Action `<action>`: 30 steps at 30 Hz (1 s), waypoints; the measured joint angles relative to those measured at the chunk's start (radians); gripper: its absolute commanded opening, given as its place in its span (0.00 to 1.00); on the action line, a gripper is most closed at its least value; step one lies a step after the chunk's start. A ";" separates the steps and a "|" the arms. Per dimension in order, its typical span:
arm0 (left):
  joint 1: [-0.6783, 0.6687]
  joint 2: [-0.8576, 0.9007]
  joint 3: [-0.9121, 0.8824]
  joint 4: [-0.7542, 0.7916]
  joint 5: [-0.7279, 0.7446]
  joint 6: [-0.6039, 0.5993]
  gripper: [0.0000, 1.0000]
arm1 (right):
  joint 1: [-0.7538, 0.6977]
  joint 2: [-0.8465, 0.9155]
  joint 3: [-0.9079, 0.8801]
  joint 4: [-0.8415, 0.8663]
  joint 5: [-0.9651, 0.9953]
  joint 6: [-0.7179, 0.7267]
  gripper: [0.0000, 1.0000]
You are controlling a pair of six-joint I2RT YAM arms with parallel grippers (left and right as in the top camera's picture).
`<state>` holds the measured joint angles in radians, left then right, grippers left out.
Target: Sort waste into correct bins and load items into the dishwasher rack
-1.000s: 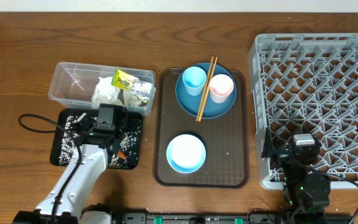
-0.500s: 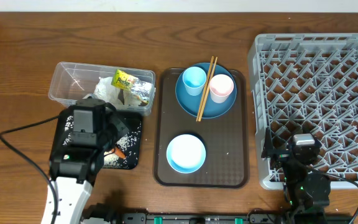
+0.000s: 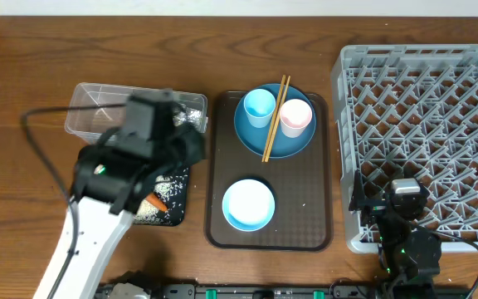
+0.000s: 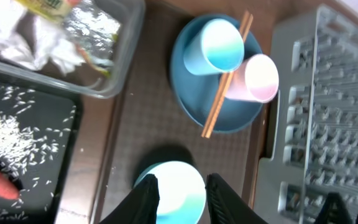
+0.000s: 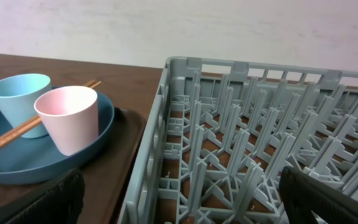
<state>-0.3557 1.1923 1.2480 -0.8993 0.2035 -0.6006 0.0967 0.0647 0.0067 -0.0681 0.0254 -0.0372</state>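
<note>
Looking down at the worktop (image 3: 23,75), the waste side appears finished. The crumpled napkin (image 4: 17,40) and the yellow-green snack packet (image 4: 48,5) lie inside the clear tub (image 3: 94,108). Just beside it, the black tray (image 4: 55,168) carries the scattered rice (image 4: 5,124) and the little orange carrot (image 3: 155,202).

The loading half hasn't begun, as far as I can tell. The grey rack (image 3: 426,100) has nothing in it. Everything meant for it sits on the brown tray (image 3: 305,216). The dark-blue plate (image 3: 293,145) holds the light-blue cup (image 3: 259,105) and the pink cup (image 3: 295,116), side by side, with the chopsticks (image 3: 274,120) slanting across between them. The bowl (image 3: 248,203) sits on its own at the near end.

The left hand (image 4: 180,183) hangs near the clear tub, fingers partly spread with nothing between them. From overhead, its arm is a blur over the tub and black tray. The right hand (image 5: 179,186) waits at the rack's near corner, spread wide and empty.

My guess is the things on the blue plate go first, so five items remain to rack.
</note>
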 measured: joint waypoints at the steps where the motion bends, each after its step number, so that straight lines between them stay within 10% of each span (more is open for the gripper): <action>1: -0.032 0.029 0.023 -0.013 -0.013 0.001 0.29 | 0.000 0.000 0.000 -0.001 0.000 0.000 0.99; 14: -0.319 0.339 0.060 0.019 -0.147 0.011 0.34 | 0.000 0.001 0.000 0.000 0.000 0.000 0.99; 30: -0.344 0.396 0.060 0.118 -0.272 0.022 0.43 | 0.000 0.001 0.000 0.000 0.000 0.000 0.99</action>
<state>-0.6998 1.5879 1.3079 -0.7811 -0.0689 -0.5789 0.0967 0.0654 0.0067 -0.0685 0.0250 -0.0372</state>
